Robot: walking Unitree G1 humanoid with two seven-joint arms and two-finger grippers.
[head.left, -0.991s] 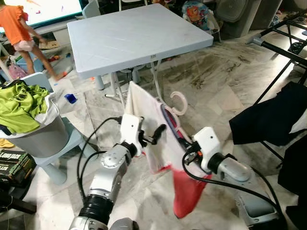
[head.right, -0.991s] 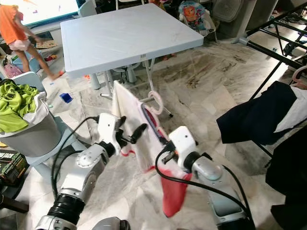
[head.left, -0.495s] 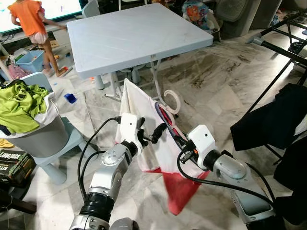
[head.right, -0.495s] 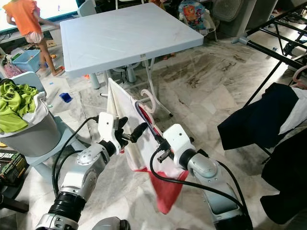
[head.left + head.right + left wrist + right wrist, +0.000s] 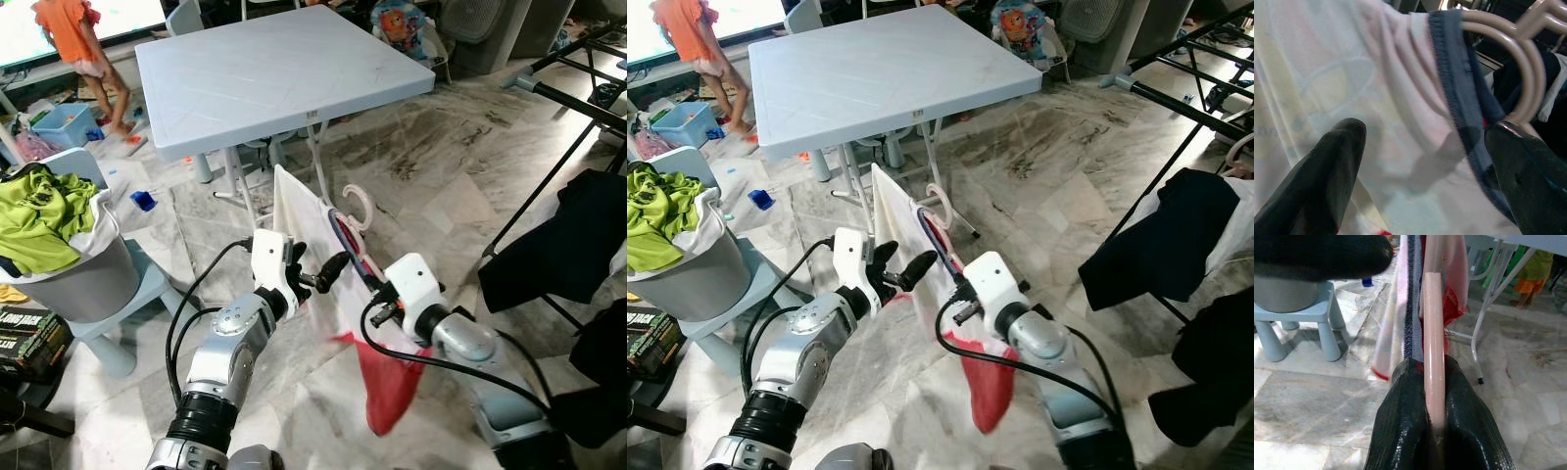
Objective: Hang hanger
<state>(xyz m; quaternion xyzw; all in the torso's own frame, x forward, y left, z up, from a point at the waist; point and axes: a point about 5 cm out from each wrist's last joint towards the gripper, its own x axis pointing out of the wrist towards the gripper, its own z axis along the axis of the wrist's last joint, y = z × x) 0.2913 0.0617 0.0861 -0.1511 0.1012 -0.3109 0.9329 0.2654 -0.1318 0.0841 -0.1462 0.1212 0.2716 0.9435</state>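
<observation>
Hanger [image 5: 355,213], a pale pink one dressed with a white and red garment [image 5: 323,257], is held in the air between the 2 claws, above the marble floor [image 5: 441,196]. The right claw [image 5: 1434,396] is clamped tight on the hanger's pink bar, as seen in the right wrist view, so the hanger runs straight out from its fingertips, up and away from the robot, with the hook at the far end. The left claw [image 5: 323,277] is held wide, its 2 fingers [image 5: 1327,166] spread beside the cloth near the blue neckline, and no grip on it can be made out. The drying rack [image 5: 578,108] lies well off beyond the right claw, on the robot's right, so that arm is judged the nearer one for hanging. A grey worktop [image 5: 274,69] stands ahead of both claws.
</observation>
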